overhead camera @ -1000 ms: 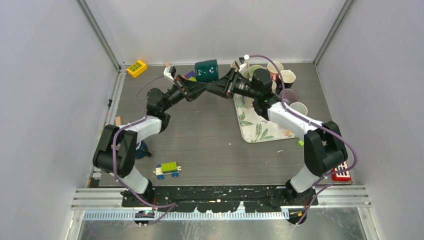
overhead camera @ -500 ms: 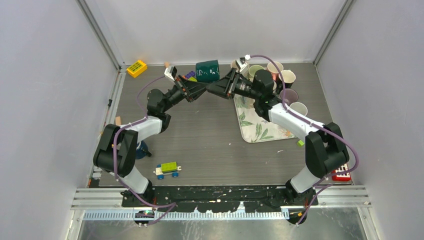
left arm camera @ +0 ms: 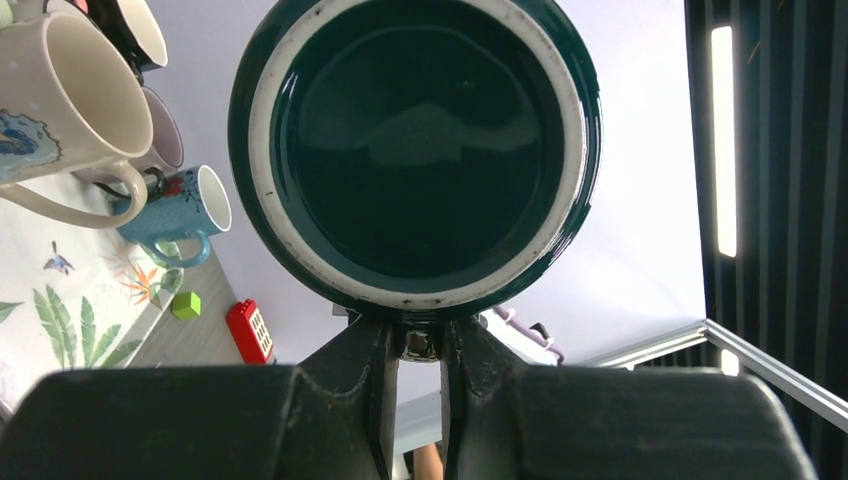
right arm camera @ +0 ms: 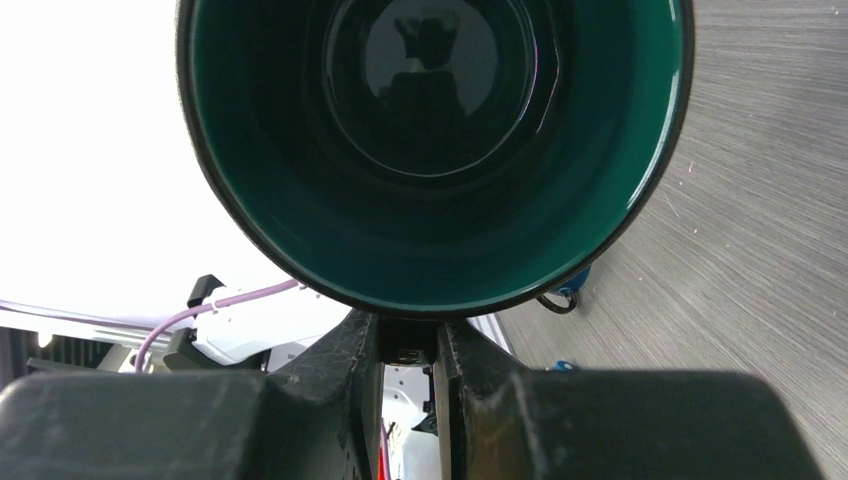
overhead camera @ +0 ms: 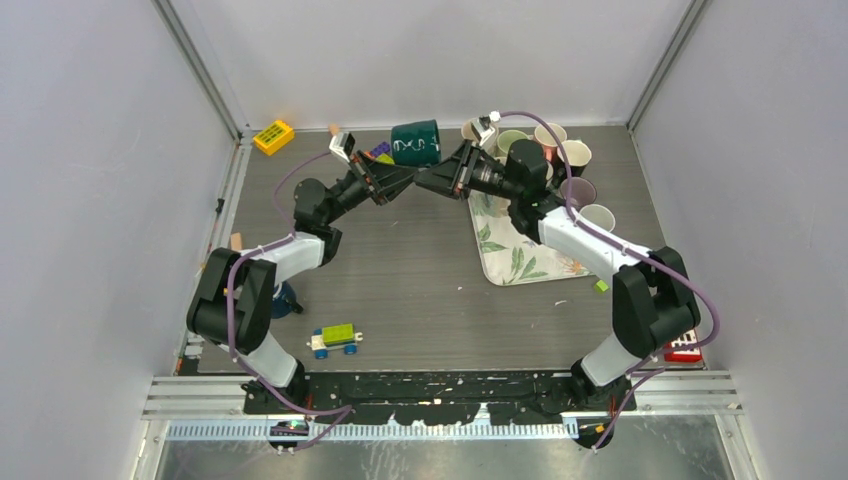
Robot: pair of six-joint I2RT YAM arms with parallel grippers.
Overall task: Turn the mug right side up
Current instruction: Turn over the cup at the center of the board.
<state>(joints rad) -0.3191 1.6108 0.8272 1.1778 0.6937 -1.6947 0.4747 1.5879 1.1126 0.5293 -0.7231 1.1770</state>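
Pale grey walls (overhead camera: 100,200) are enclosing a dark wood-grain table (overhead camera: 400,280). The left arm (overhead camera: 290,245) and the right arm (overhead camera: 590,240) are reaching inward from their bases and are meeting at the far middle of the table. A leaf-printed mat (overhead camera: 510,250) is lying under the right arm, right of centre.

The mug (overhead camera: 415,142), dark green, is hanging on its side between the two wrists, raised off the table near the back wall. Its base is facing the left wrist camera (left arm camera: 415,150) and its open mouth is facing the right wrist camera (right arm camera: 435,150).

The left gripper (left arm camera: 418,340) is clamping the dark handle piece beneath the mug, with its jaws pressed in tight on both sides. The right gripper (right arm camera: 408,345) is flanking the same piece from the mouth end, with its jaws drawn close together; whether they are gripping it cannot be told.

A cluster of cups (overhead camera: 560,160) is standing at the far right. A yellow block (overhead camera: 273,136) is lying in the far left corner. A toy car (overhead camera: 335,339) is sitting near the left arm's base.
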